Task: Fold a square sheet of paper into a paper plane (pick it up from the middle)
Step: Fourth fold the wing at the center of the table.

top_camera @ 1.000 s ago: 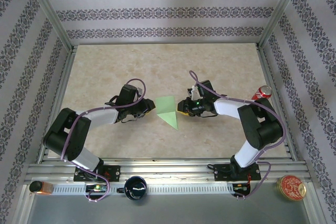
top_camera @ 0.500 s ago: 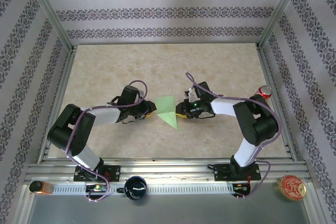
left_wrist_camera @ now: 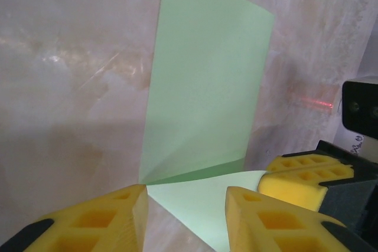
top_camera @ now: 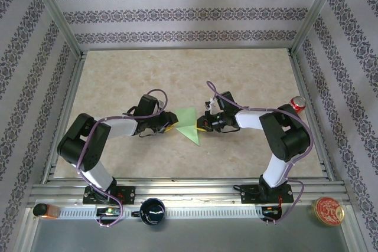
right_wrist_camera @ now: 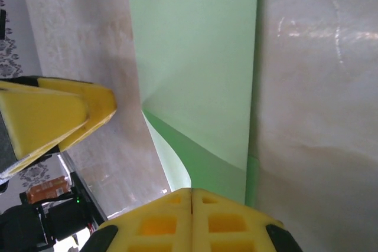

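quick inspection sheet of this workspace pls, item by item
surface: beige marbled tabletop, flat, no spills seen
job's things: light-green sheet of paper, partly folded to a point, lying mid-table between the arms
clutter: red can at the table's right edge; black mug, round red tin and small orange item on the near ledge by the arm bases
grippers: left tool open, fingers either side of a raised flap; right tool shut, seemingly pinching that flap's tip
cables: purple cables looped along both arms, off the paper
surroundings: patterned wall panels, aluminium frame
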